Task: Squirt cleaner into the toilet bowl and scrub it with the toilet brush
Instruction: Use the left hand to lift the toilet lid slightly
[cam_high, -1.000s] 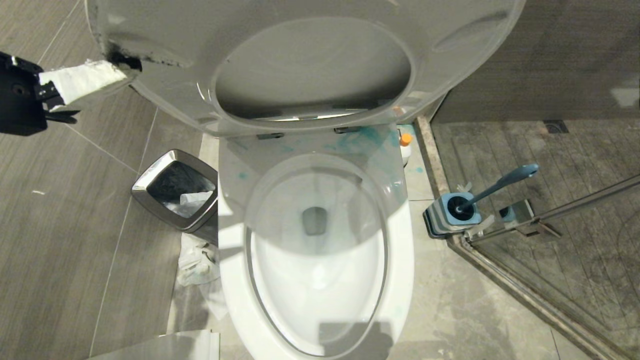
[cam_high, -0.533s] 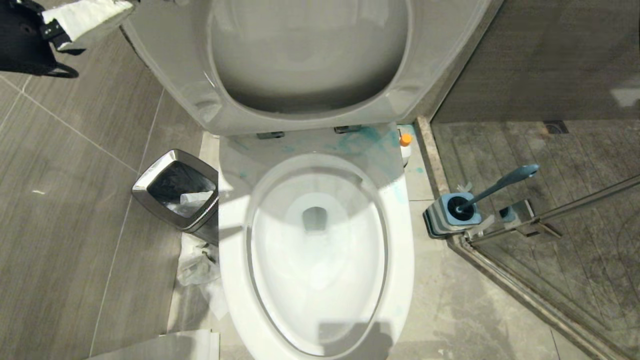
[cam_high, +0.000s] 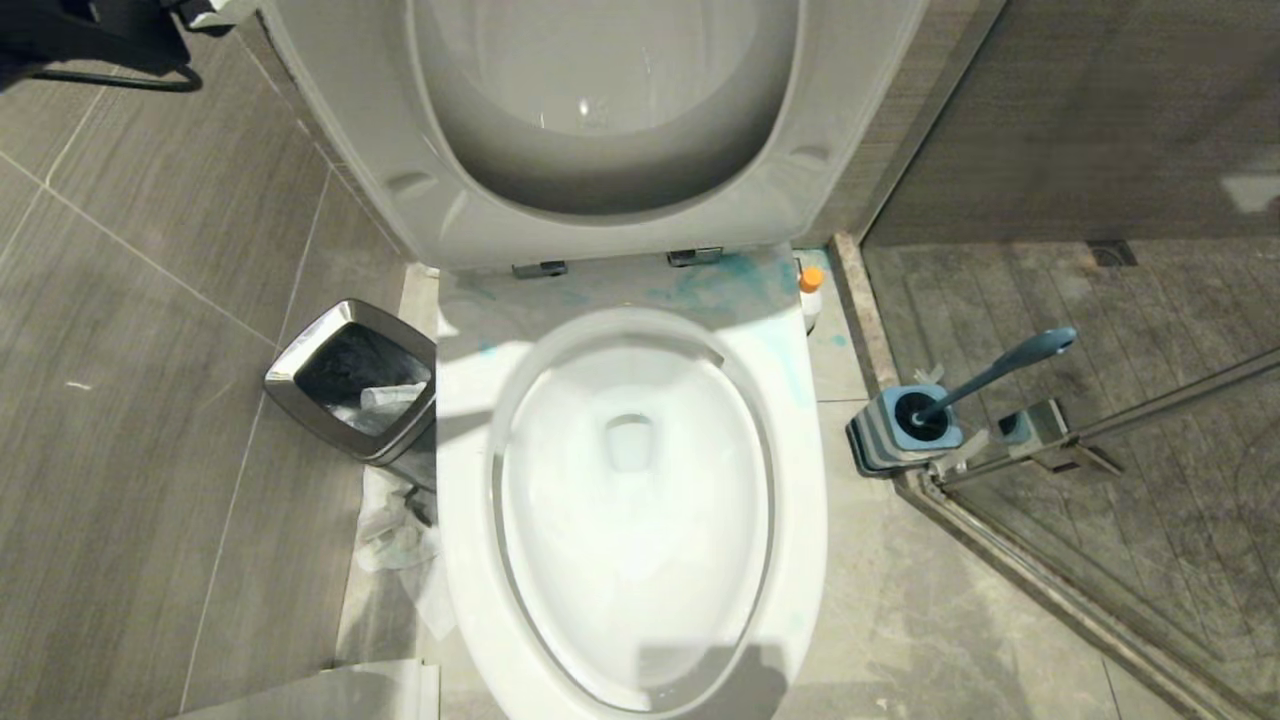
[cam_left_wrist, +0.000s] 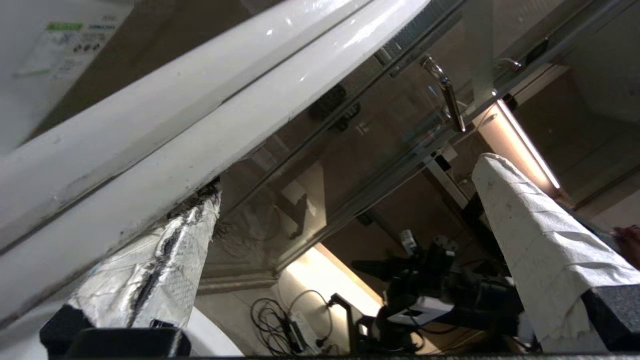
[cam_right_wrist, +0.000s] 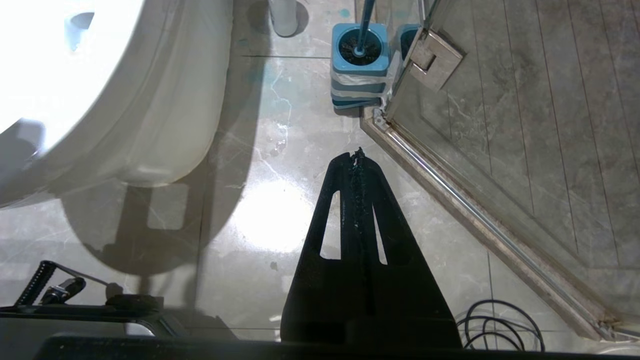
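The left end effector (cam_left_wrist: 345, 210) stands wide open, one wrapped finger (cam_left_wrist: 175, 260) touching the edge of the raised toilet lid (cam_high: 600, 130), with the toilet bowl (cam_high: 632, 500) below it. The right end effector (cam_right_wrist: 357, 157) hangs closed and empty above the tile floor (cam_right_wrist: 250, 220). Just ahead of it the toilet brush (cam_right_wrist: 361, 47) stands in its blue holder by the glass shower door (cam_right_wrist: 525, 100), beside the bowl; an orange-capped bottle (cam_high: 811, 290) stands beyond.

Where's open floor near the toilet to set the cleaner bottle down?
Bare grey floor lies between the toilet bowl and the shower rail, nearer than the toilet brush in its holder. Left of the bowl it is crowded: trash bin and crumpled plastic.
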